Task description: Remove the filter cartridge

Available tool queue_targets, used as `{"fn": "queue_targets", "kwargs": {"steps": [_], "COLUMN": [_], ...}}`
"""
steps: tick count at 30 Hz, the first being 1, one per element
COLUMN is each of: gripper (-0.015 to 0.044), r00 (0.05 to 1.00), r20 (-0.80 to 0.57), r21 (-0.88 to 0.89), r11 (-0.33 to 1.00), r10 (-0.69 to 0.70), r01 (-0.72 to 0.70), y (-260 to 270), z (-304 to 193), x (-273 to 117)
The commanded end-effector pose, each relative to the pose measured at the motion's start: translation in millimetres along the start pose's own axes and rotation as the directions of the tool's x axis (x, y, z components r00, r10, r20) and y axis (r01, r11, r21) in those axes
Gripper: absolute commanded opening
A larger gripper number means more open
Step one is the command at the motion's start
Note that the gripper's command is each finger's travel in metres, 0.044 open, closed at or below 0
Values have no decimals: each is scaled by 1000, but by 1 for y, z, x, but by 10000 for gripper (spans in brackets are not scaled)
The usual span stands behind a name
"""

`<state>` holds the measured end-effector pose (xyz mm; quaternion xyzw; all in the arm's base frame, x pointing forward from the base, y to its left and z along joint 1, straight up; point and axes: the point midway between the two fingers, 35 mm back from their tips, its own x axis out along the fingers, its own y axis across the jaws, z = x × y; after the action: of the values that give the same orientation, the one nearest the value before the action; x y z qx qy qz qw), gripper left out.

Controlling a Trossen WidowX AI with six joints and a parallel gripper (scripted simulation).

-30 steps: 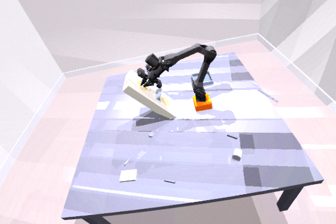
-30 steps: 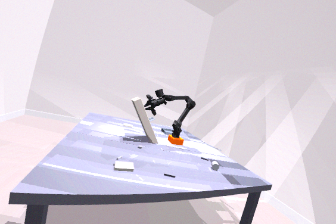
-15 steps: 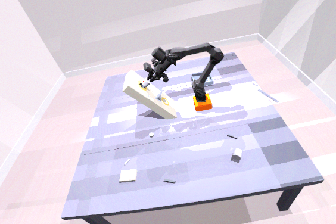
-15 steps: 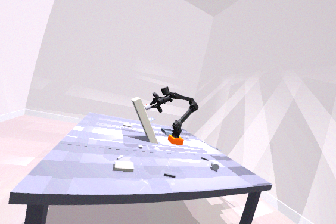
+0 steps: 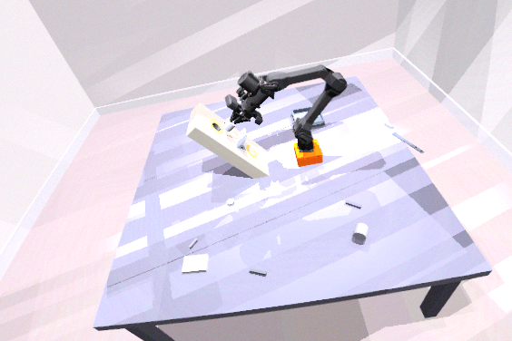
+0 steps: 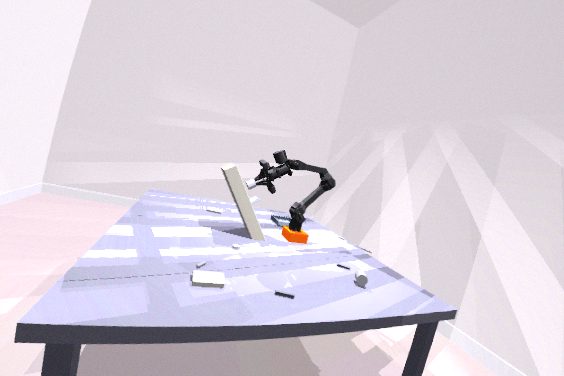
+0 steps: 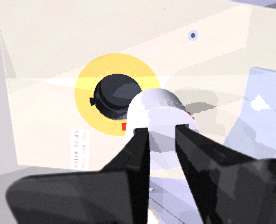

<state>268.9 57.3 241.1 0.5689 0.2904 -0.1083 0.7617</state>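
The white round filter cartridge (image 5: 230, 127) (image 6: 250, 184) (image 7: 157, 102) is out of the panel, held in the air in front of it. My gripper (image 5: 234, 123) (image 6: 257, 182) (image 7: 160, 131) is shut on the cartridge, with its fingertips in the two slots of the face. The cream service panel (image 5: 227, 154) (image 6: 243, 204) (image 7: 40, 45) stands tilted. Its round socket (image 5: 216, 127) (image 7: 117, 96) is dark and empty inside a yellow ring, just left of the cartridge in the wrist view. The tray (image 5: 319, 124) (image 6: 274, 220) stands behind the arm's base.
A pale blue part (image 5: 242, 139) (image 6: 255, 200) (image 7: 252, 110) juts from the panel beside a second yellow ring (image 5: 251, 151). The orange base (image 5: 309, 156) (image 6: 295, 236) stands right of the panel. A white cylinder (image 5: 360, 231) (image 6: 361, 278), a white block (image 5: 195, 263) (image 6: 208, 279) and dark bars lie toward the front.
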Motion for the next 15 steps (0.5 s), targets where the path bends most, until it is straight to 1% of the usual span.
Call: {"fn": "queue_targets", "kwargs": {"steps": [1, 12, 15], "gripper": [0, 0, 79], "r00": [1000, 1000, 1000], "r20": [1, 0, -1], "r21": [-3, -3, 0], "r11": [1000, 1000, 1000], "r10": [13, 12, -2], "r01": [-13, -12, 2], "y": [-11, -45, -40], "z": [-3, -10, -9], "x": [0, 6, 6]}}
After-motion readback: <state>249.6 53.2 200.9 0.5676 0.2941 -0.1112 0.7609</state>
